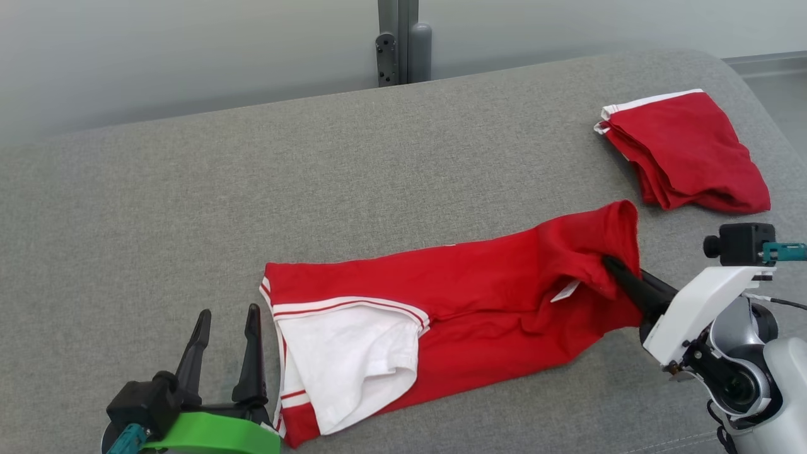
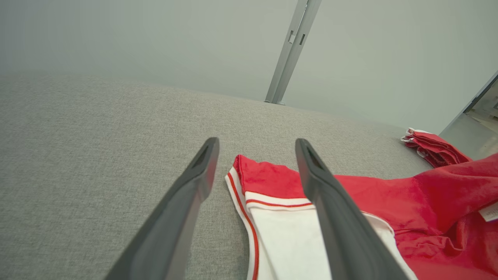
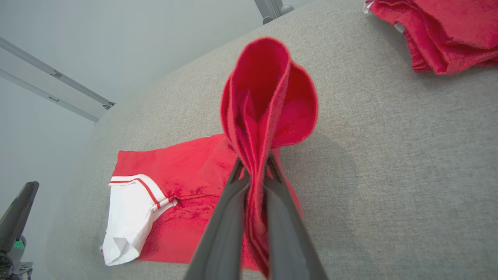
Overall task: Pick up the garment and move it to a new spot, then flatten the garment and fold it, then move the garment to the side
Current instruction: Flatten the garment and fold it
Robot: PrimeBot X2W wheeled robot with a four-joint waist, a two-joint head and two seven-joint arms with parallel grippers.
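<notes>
A red garment (image 1: pixel 466 296) with white panels and red-white stripes lies stretched across the grey cushion. Its right end is lifted and bunched, with my right gripper (image 1: pixel 615 268) shut on it; in the right wrist view the red cloth (image 3: pixel 264 101) stands up in a fold between the fingers. My left gripper (image 1: pixel 227 321) stands open at the lower left, just left of the garment's white end (image 2: pixel 284 233), touching nothing. In the left wrist view one finger (image 2: pixel 330 202) overlaps the white panel.
A second red garment (image 1: pixel 684 151) lies folded at the far right of the grey cushion (image 1: pixel 252 189). A grey metal post (image 1: pixel 403 41) rises behind the cushion's back edge. The cushion's left is bare fabric.
</notes>
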